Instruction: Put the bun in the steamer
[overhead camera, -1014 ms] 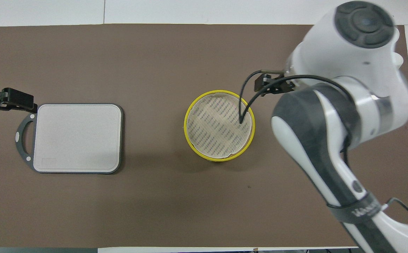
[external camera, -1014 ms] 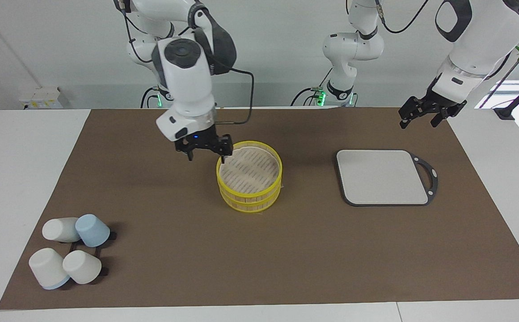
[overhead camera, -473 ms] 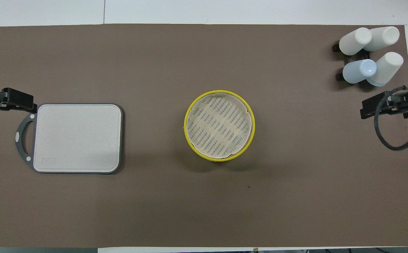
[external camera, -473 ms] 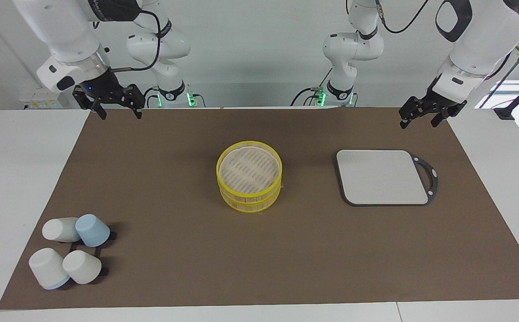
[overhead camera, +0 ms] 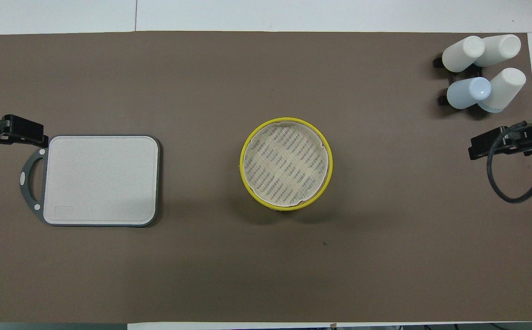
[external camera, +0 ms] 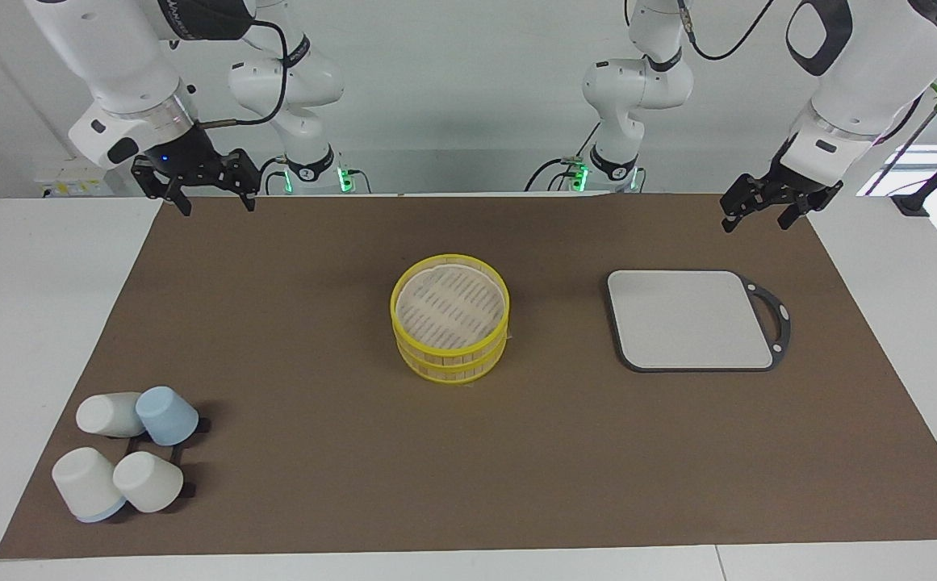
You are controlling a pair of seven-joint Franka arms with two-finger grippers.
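The steamer (external camera: 450, 319) stands in the middle of the brown mat, with yellow rims and a pale slatted top; it also shows in the overhead view (overhead camera: 286, 163). No bun shows in either view, and nothing lies on the steamer's top. My right gripper (external camera: 218, 208) is open and empty, raised over the mat's corner at the right arm's end; its tip shows in the overhead view (overhead camera: 495, 144). My left gripper (external camera: 755, 221) is open and empty, raised over the mat's corner at the left arm's end, and waits there (overhead camera: 13, 133).
A flat grey board with a black handle (external camera: 690, 319) lies toward the left arm's end (overhead camera: 101, 179). Several upturned white and blue cups (external camera: 125, 456) sit on a black rack at the right arm's end, farther from the robots (overhead camera: 481, 73).
One second ago my right gripper hung at the steamer's rim. It has pulled back up to the mat's corner at the right arm's end. The left arm has not moved.
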